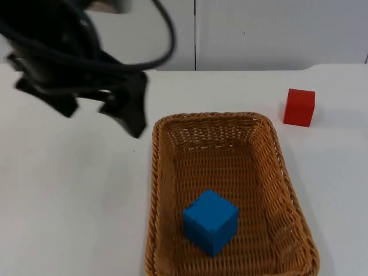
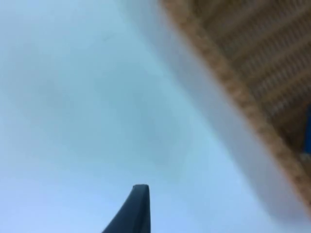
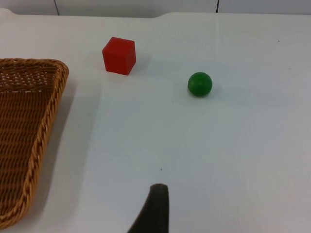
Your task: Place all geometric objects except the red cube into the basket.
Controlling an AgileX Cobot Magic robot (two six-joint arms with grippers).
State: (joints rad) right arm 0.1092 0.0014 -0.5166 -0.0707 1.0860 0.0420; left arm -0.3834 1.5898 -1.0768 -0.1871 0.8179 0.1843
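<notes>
You have a brown woven wicker basket (image 1: pixel 280 167) sitting on the white table top (image 1: pixel 69 195), and a blue cube (image 1: pixel 210 222) already lies inside it, resting on the basket floor toward the near end and turned so one corner points at you. The red cube (image 1: pixel 299 107) stands on the table just beyond the basket's far right corner, apart from the rim and not touching it. From the right wrist camera you can also see a small green ball (image 3: pixel 199 84) on the bare table, well apart from the basket and off to the side of the red cube, with a clear strip of table between the two. The left gripper (image 1: pixel 123 109) hangs above the table just outside the basket's far left corner, its black fingers (image 1: pixel 133 112) pointing down toward the rim; the left wrist camera looks past one fingertip (image 2: pixel 133 208) onto white table with the basket's woven edge running close beside it and a sliver of blue showing inside. You cannot tell from these views whether the left gripper's jaws are apart or together, and nothing is seen between them. Of the right gripper you see one dark fingertip (image 3: pixel 153 208) over open table, and its jaw state cannot be told either; that arm waits.
</notes>
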